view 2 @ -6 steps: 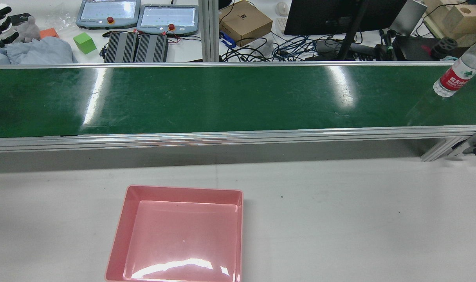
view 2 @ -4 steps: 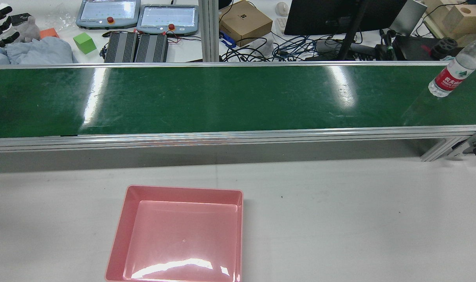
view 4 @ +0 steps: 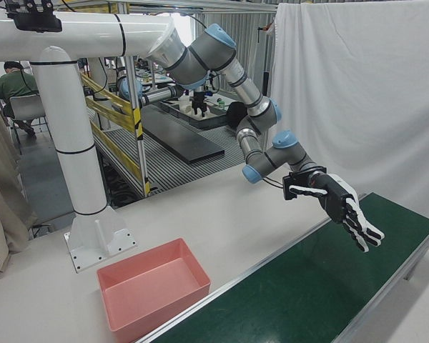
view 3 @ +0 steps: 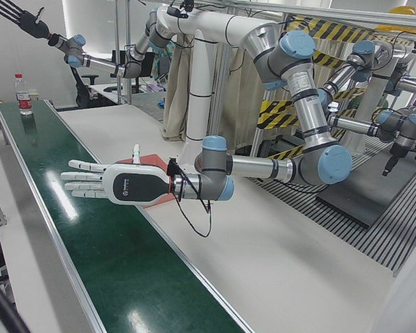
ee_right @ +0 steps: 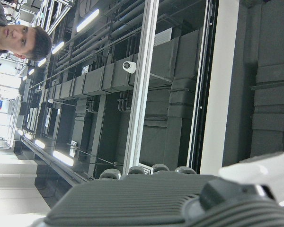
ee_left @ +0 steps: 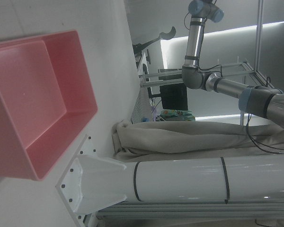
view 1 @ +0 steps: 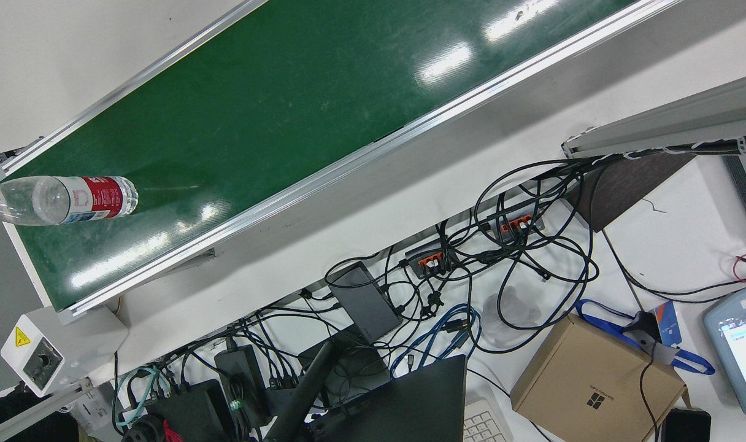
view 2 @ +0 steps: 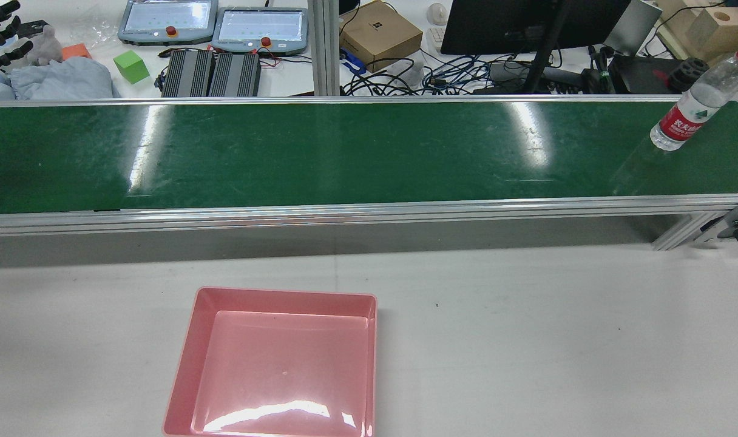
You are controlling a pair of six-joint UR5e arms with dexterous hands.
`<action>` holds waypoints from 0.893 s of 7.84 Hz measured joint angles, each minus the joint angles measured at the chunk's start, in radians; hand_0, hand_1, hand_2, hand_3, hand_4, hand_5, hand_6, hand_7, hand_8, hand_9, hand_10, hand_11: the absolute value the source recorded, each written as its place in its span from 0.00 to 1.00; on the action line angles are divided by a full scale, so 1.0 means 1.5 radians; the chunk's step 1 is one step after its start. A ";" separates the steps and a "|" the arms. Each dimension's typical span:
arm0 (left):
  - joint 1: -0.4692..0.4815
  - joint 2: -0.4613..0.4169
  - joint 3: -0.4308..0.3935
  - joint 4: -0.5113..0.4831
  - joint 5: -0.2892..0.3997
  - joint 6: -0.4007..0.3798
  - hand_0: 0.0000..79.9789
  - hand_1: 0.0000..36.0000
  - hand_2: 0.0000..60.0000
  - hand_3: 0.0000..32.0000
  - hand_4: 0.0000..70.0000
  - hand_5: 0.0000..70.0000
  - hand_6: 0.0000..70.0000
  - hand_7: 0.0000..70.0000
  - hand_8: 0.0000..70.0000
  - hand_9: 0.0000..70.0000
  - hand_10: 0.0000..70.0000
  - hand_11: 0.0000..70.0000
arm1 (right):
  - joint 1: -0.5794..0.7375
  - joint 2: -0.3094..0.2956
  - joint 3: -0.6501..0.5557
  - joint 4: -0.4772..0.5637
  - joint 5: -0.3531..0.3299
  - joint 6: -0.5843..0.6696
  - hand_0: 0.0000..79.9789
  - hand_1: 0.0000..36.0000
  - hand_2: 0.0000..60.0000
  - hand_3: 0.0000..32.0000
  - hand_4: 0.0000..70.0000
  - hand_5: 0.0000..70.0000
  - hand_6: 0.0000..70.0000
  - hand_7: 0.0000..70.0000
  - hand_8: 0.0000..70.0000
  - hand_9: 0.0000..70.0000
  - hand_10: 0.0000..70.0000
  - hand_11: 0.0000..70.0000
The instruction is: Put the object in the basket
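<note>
1. Left hand hovers flat over the belt beside the basket, on the side toward the robot's left. Its fingers are spread wide and it holds nothing.
2. Right hand is raised high, far from the basket toward the robot's right. Its fingers are fanned out and empty, and its own camera sees dark ceiling beams, strip lights and a man's face.
3. Long green conveyor belt with aluminium rails runs just beyond the basket, scuffed and glaring under the lights.
4. Pale grey table carries the basket and the robot's white pedestal, which stands behind the basket.
5. White curtain closes off the room well past the basket.
6. Desk past the belt from the basket holds a dark monitor, a cardboard box and tangled cables.
7. Pink basket, shallow and rectangular, has nothing in it.
8. Water bottle, clear with a red label and red cap, stands upright on the belt, well apart from the basket toward the robot's right.
9. Compared with half a second ago, the bottle is a little closer to the basket along the belt, and its cap now shows in the rear view.
</note>
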 measured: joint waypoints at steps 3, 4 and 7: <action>0.002 0.003 -0.004 0.004 0.000 0.003 0.61 0.18 0.00 0.01 0.17 0.18 0.02 0.00 0.03 0.01 0.07 0.11 | 0.000 0.000 0.001 0.000 0.000 0.000 0.00 0.00 0.00 0.00 0.00 0.00 0.00 0.00 0.00 0.00 0.00 0.00; 0.002 0.003 -0.004 0.004 0.000 0.003 0.61 0.18 0.00 0.00 0.18 0.18 0.02 0.00 0.04 0.01 0.07 0.11 | 0.000 0.000 0.000 0.000 0.000 0.000 0.00 0.00 0.00 0.00 0.00 0.00 0.00 0.00 0.00 0.00 0.00 0.00; 0.003 0.001 -0.007 0.008 0.000 0.003 0.61 0.18 0.00 0.00 0.18 0.18 0.02 0.00 0.03 0.01 0.07 0.11 | 0.000 0.000 0.000 0.000 0.000 0.000 0.00 0.00 0.00 0.00 0.00 0.00 0.00 0.00 0.00 0.00 0.00 0.00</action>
